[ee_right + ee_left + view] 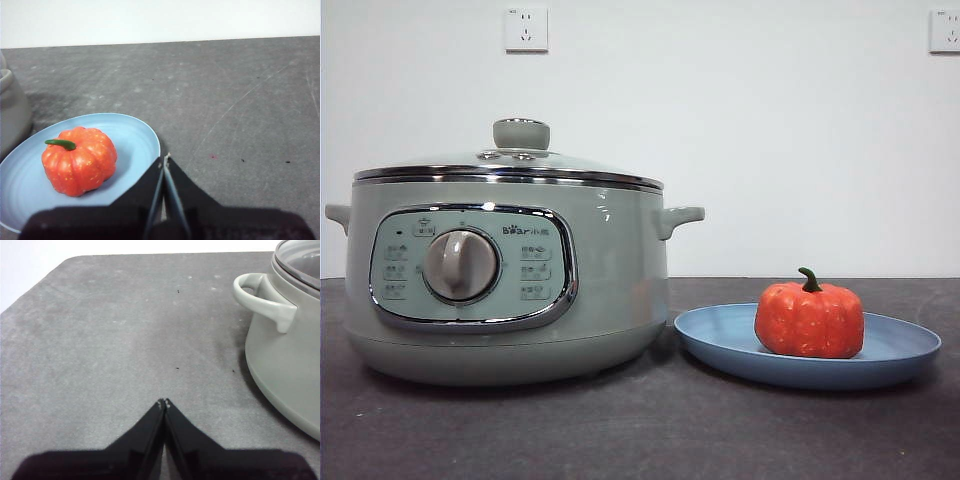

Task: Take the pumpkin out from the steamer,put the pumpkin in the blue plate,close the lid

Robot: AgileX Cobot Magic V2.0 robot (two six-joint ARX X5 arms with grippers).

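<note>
My right gripper (165,159): jaws pressed together on nothing, hanging over the bare table (240,100), just beside the near rim of the plate.
My left gripper (164,402): also closed and empty, above open tabletop, with the pot off to one side and a little ahead of it.
Plate (135,135): the blue plate lies just past my right jaw tips, its edge almost under them.
Pumpkin (79,161): it sits upright in the plate, a little off centre, stem (61,144) pointing away from my right gripper; nothing touches it.
Pot (285,365): the green steamer stands ahead of my left gripper, its side handle (262,297) the part nearest me; from my right gripper only a sliver of it shows beyond the plate.
Lid (510,165): seated level on the pot's rim, knob (521,133) on top, no gap that I can see.
Step in hand: I judge all three parts done: pumpkin out, pumpkin plated, lid on.
Next move: to my mind nothing more than keeping both arms back, clear of the plate and pot handle.
</note>
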